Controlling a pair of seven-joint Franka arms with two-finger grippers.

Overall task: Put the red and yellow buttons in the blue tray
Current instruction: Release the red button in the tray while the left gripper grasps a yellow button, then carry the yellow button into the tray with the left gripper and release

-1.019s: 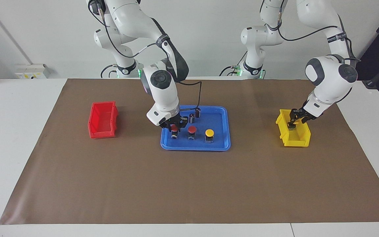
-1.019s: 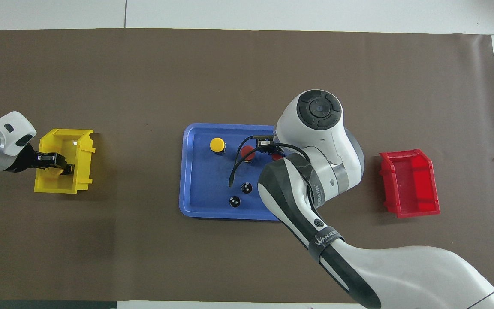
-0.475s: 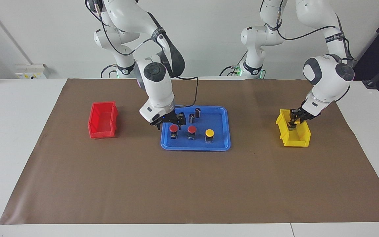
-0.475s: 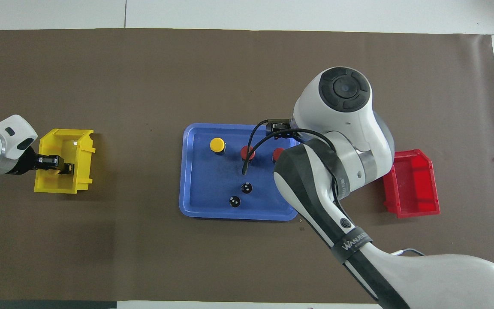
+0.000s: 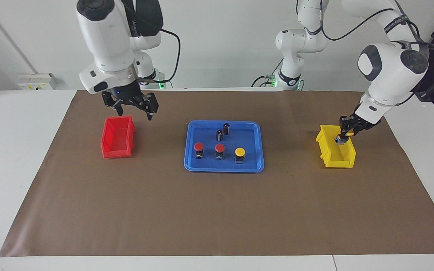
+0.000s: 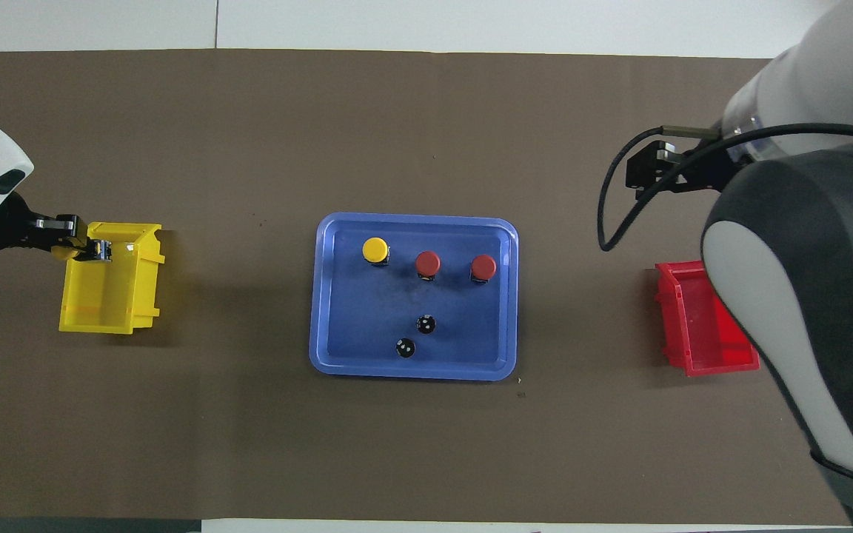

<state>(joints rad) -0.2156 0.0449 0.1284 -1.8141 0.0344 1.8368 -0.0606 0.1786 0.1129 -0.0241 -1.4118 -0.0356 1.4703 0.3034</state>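
The blue tray lies mid-table, also in the overhead view. In it stand two red buttons and one yellow button, in a row; from overhead the reds and the yellow show. My left gripper is shut on a second yellow button, held just over the yellow bin. My right gripper is open and empty, raised near the red bin's end farther from the robots.
Two dark capless cylinders stand in the tray, nearer the robots than the buttons. The yellow bin sits toward the left arm's end, the red bin toward the right arm's end. A brown mat covers the table.
My right gripper let go of a red button in the tray, rose and swung over to the red bin. My left gripper lifted the yellow button up out of the yellow bin.
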